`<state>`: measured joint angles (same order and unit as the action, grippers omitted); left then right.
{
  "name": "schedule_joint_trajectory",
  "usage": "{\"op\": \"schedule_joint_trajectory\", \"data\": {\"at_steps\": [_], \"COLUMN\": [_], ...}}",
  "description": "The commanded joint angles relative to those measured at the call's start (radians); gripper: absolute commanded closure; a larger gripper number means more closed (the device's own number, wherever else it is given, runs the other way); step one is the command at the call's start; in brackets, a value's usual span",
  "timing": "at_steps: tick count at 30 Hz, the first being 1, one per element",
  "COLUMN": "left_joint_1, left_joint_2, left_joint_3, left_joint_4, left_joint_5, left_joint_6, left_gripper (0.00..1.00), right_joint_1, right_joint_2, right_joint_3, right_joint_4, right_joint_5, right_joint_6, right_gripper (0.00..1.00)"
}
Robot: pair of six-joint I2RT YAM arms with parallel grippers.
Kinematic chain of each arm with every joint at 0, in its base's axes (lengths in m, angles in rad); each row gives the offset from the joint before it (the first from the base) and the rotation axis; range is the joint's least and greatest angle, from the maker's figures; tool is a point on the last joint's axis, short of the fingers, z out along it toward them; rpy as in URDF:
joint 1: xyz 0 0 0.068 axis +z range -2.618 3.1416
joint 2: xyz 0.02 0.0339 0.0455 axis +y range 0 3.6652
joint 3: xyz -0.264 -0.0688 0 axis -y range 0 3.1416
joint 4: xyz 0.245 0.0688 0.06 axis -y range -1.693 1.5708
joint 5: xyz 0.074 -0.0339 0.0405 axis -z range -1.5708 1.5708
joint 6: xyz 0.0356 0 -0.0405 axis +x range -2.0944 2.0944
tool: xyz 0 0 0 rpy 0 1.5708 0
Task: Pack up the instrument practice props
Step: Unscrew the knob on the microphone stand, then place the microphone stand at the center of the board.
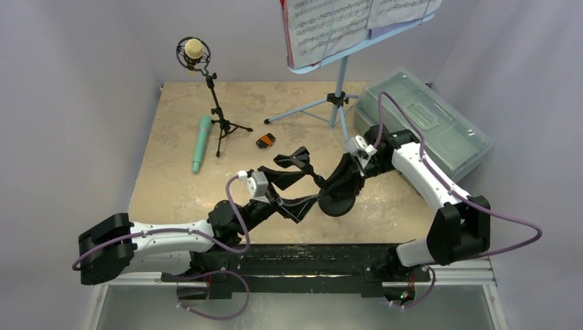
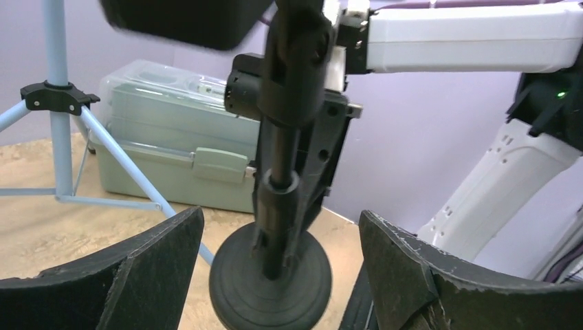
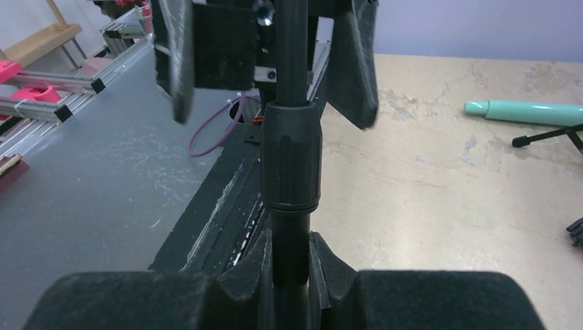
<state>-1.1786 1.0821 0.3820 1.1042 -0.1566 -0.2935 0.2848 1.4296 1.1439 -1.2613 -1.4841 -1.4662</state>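
My right gripper [image 1: 346, 180] is shut on the black round-base pole [image 1: 335, 202] and holds it tilted above the table; the wrist view shows its fingers [image 3: 328, 265] clamped on the shaft [image 3: 291, 165]. My left gripper [image 1: 308, 184] is open, its fingers [image 2: 155, 265] on either side of the pole [image 2: 271, 278] without touching it. The teal microphone [image 1: 201, 143] lies at the back left. The beige microphone [image 1: 193, 50] sits on the black tripod [image 1: 221, 125]. The light-blue music rack [image 1: 339, 93] holds music sheets [image 1: 344, 24].
The translucent grey-green box [image 1: 430, 124] stands closed at the back right, next to the rack's legs. A small orange and black object [image 1: 265, 141] lies between the tripod and the rack. Walls close in on the left, back and right.
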Motion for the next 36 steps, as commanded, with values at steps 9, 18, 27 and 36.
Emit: {"op": "schedule_joint_trajectory", "data": {"at_steps": [9, 18, 27, 36], "left_joint_1": [-0.001, -0.001, 0.005, 0.136], "left_joint_2": [0.193, 0.252, 0.158, -0.156], "left_joint_3": [0.104, 0.143, 0.123, 0.085], "left_joint_4": [0.184, 0.226, 0.088, -0.400], "left_joint_5": [-0.032, -0.005, -0.060, -0.215], "left_joint_6": [0.098, 0.105, 0.084, 0.050], "left_gripper": [0.23, 0.53, 1.00, 1.00], "right_joint_1": [-0.017, -0.018, -0.044, -0.118], "right_joint_2": [-0.053, -0.040, -0.037, -0.008], "right_joint_3": [-0.015, -0.030, -0.045, -0.028], "right_joint_4": [-0.105, -0.106, -0.105, 0.071], "right_joint_5": [-0.151, -0.151, -0.116, 0.016], "right_joint_6": [-0.130, -0.143, -0.164, 0.139], "right_gripper": [1.00, 1.00, 0.33, 0.01]}}
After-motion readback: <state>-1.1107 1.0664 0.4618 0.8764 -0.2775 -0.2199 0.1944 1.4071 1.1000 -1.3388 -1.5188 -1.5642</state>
